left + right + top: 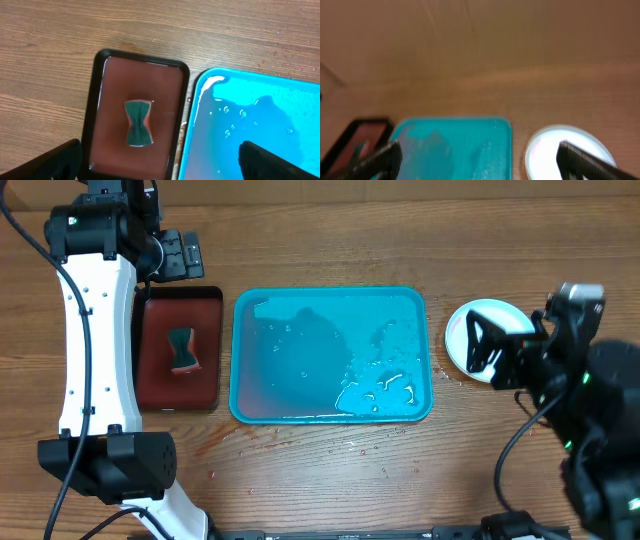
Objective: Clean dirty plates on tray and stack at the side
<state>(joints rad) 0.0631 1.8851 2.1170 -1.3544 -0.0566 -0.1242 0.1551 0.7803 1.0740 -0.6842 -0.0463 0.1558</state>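
Observation:
The turquoise tray (245, 395) lies mid-table, wet, with no plate on it; it also shows in the left wrist view (250, 130) and the right wrist view (455, 147). A white plate (493, 313) with a light blue edge sits on the table right of the tray, partly hidden by my right arm; it shows blurred in the right wrist view (547, 152). I cannot tell whether other plates lie under it; no yellow-green plate shows. My right gripper (488, 347) is open and empty above the plate (480, 162). My left gripper (178, 255) is open and empty behind the black tray (160, 165).
A black tray with a red inside (150, 385) stands left of the turquoise tray, with a dark hourglass-shaped sponge (182, 350) lying in it; both show in the left wrist view (182, 100), (137, 123). Water drops and small red specks lie on the wood round the turquoise tray.

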